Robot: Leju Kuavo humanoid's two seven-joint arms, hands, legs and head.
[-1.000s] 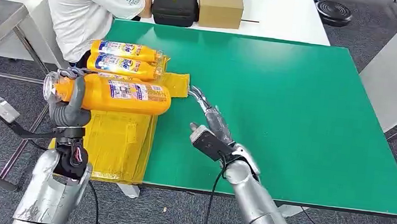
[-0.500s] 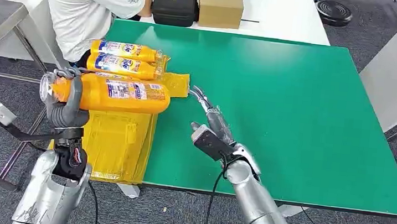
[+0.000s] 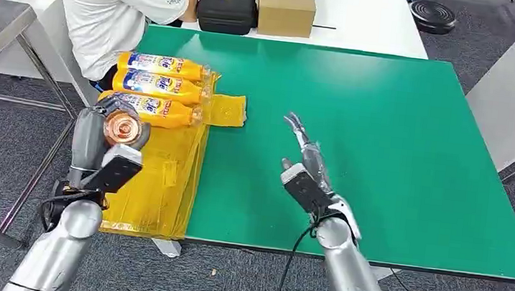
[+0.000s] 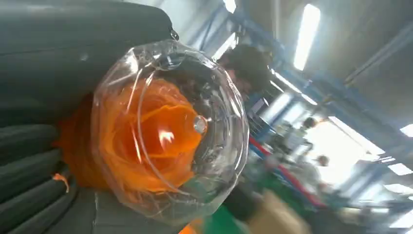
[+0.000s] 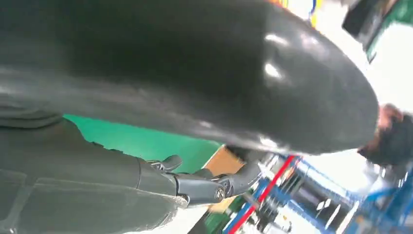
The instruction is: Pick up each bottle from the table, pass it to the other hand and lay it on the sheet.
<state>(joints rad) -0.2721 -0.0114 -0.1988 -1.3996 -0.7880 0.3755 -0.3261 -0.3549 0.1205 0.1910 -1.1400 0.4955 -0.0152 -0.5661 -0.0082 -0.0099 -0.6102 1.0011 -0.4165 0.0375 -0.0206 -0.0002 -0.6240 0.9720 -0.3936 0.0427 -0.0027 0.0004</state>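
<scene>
While the right hand (image 3: 304, 166) hangs empty with fingers spread, the left hand (image 3: 100, 140) grips an orange bottle (image 3: 144, 108).

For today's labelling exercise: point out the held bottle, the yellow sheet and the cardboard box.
held bottle (image 3: 123, 130), head view, its clear cap end.
yellow sheet (image 3: 159, 193), head view, bare middle.
cardboard box (image 3: 286, 7), head view, front face.

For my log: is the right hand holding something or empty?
Empty: the right hand hangs open above the green table, fingers apart, nothing between them.
</scene>
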